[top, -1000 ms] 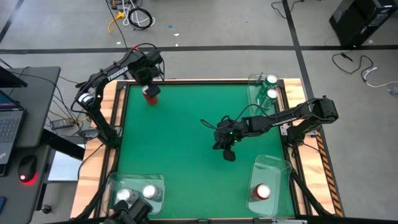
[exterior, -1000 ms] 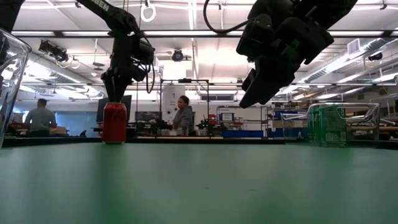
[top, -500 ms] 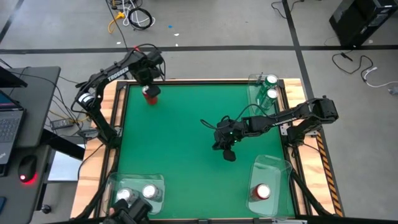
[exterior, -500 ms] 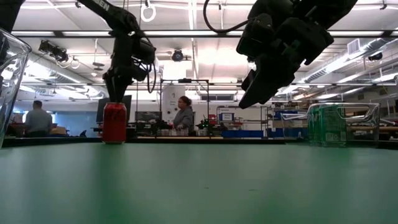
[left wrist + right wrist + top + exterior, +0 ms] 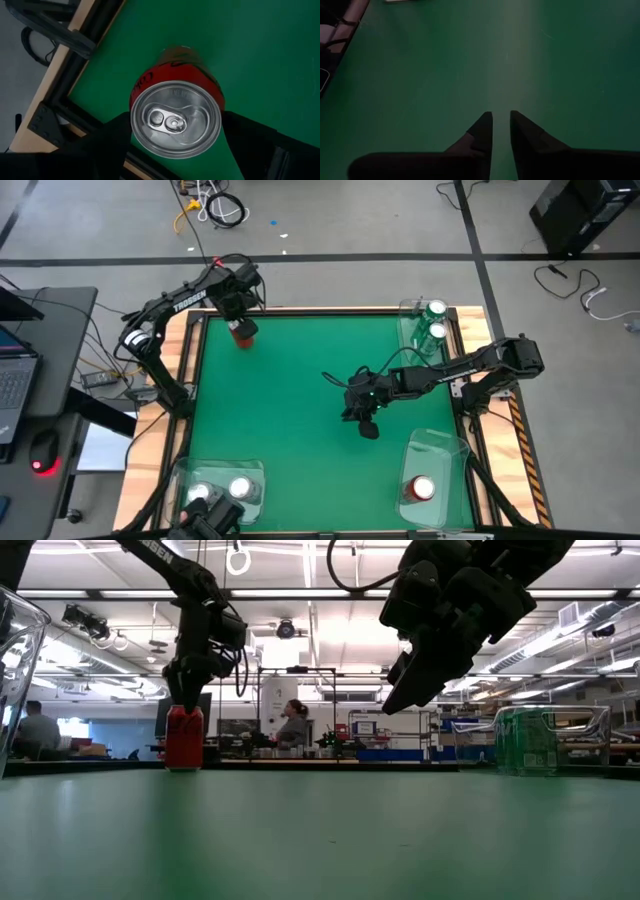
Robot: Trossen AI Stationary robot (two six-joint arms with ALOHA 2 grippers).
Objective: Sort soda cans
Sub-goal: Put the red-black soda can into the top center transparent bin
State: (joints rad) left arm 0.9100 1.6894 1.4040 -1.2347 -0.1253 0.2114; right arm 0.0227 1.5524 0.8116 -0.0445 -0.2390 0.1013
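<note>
The left end effector [image 5: 175, 145] hangs over the red can [image 5: 176, 112] at the bench's [image 5: 300, 400] far left corner, fingers apart either side, not gripping. An off-centre close could tip it. The right end effector [image 5: 501, 131], empty, fingers slightly parted, hovers mid-bench.

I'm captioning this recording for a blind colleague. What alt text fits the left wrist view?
A red cylindrical metal soda can with a silver top stands upright on the green table, seen from straight above, between the left gripper's two dark fingers, which flank it on either side. The can sits near the table's wooden edge rail.
</note>
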